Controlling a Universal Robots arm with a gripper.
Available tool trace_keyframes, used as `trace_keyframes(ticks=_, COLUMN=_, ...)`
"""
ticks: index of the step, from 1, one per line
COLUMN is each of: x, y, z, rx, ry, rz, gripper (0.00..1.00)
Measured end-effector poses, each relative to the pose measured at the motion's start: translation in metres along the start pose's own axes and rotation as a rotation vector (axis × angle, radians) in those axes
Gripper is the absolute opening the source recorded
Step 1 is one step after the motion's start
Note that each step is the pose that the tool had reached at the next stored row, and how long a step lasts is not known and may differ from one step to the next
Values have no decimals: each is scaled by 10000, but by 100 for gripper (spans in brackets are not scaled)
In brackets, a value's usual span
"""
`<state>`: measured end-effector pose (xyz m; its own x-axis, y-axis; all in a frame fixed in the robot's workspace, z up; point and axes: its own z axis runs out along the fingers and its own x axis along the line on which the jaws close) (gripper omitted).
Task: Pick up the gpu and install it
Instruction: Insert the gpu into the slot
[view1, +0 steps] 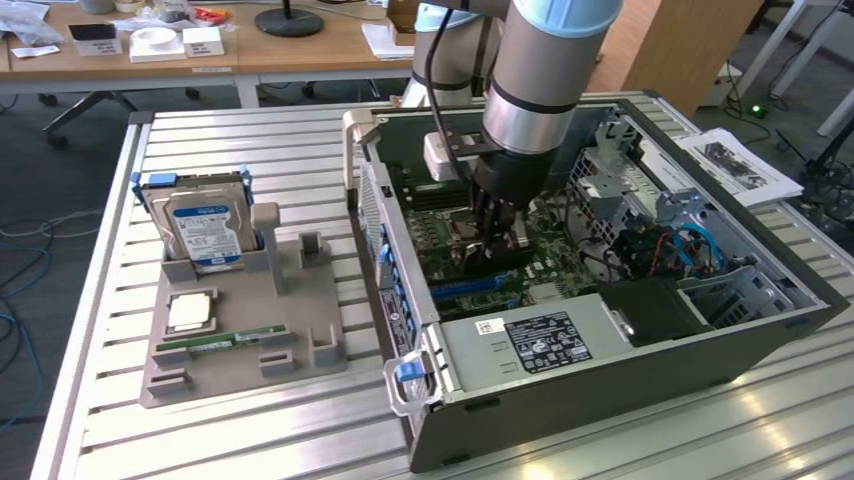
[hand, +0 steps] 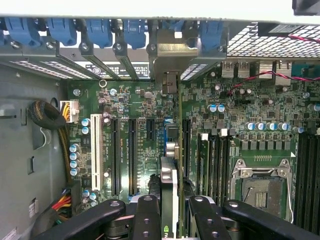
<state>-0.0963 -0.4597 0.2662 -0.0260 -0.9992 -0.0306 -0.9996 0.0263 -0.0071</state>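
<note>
My gripper (view1: 497, 238) reaches down inside the open computer case (view1: 747, 345), just above the motherboard (view1: 454, 255). It is opening around the gpu (hand: 169, 172), which the wrist view shows edge-on between the two black fingers (hand: 147, 215). The card stands upright over the motherboard (hand: 145, 105), beside the black expansion slots (hand: 132, 155). Its silver end bracket (hand: 167, 57) sits at the case's rear slot wall, among the blue clips (hand: 100, 30). In the exterior view the gpu (view1: 505, 258) is a dark shape under the fingers, mostly hidden by the arm.
A grey fixture tray (view1: 300, 345) lies at the exterior view's left, holding a hard drive (view1: 200, 228), a CPU (view1: 191, 312) and a memory stick (view1: 220, 340). Inside the case are the power supply (view1: 541, 340), a white slot (hand: 95, 150), the CPU socket (hand: 262, 187) and cable bundles (hand: 47, 117).
</note>
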Motion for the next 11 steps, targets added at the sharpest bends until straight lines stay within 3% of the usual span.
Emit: trace_keyframes(ticks=11, x=1, y=25, z=0, rx=1, ry=0, rz=0, gripper=27)
